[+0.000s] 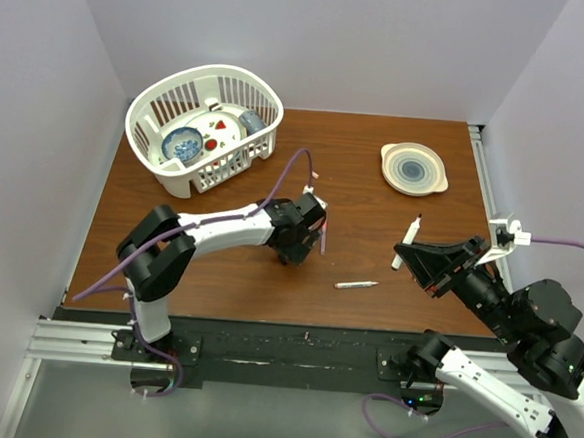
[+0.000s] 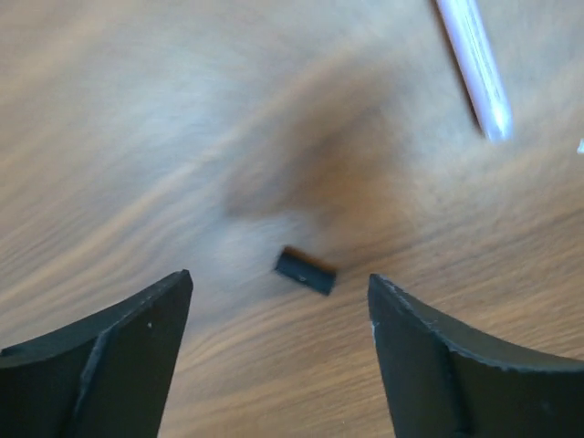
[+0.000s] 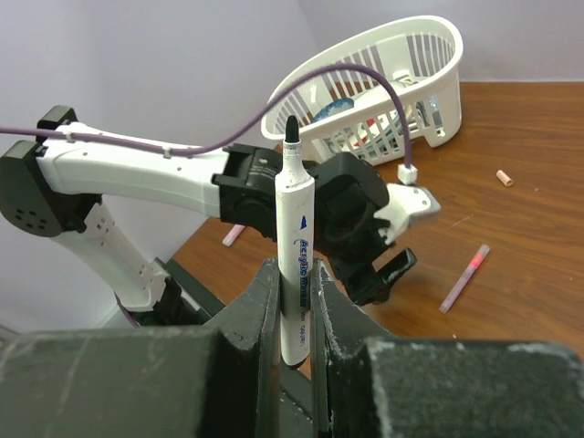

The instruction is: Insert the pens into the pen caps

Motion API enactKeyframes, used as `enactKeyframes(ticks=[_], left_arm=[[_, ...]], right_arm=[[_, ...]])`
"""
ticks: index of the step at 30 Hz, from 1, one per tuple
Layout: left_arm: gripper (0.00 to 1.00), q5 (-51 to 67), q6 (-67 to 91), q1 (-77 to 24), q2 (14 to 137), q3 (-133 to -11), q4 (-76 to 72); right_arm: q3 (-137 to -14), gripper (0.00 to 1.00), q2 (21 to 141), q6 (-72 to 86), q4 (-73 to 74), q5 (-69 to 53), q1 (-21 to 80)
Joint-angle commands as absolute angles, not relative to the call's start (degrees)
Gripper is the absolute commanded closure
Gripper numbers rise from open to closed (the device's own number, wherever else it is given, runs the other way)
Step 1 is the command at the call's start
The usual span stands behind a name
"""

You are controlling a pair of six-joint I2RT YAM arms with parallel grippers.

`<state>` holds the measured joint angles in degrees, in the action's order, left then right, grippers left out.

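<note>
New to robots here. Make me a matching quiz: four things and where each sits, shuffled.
1 white marker pen
2 small black tube cap
3 white slotted plastic basket
4 round beige plate with blue rings

A far left of table
B upright in right hand
C far right of table
D on table under open left hand

Pairs: 1-B, 2-D, 3-A, 4-C

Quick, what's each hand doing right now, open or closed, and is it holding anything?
Left hand: open, empty, poised over a black pen cap.
Right hand: closed on a white pen, tip up.
</note>
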<state>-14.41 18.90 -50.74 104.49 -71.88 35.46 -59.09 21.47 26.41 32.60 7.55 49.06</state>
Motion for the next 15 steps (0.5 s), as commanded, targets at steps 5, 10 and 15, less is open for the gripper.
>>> enactKeyframes(ticks=[5,10,15], left_arm=[[0.21,-21.63,49.36,-48.78,93.17,-76.64,46.04],[0.29,-15.57,69.05,-48.69,89.3,-69.45,42.81],[0.36,-13.97,80.39,-48.87,91.04,-67.58,43.32]], right_arm=[[-58.54,1.0,21.0,26.45,30.94,8.7,49.04],[-57.57,1.0,20.83,27.24,29.97,7.74,49.04],[-57.92,1.0,20.48,27.07,30.67,8.17,49.04]])
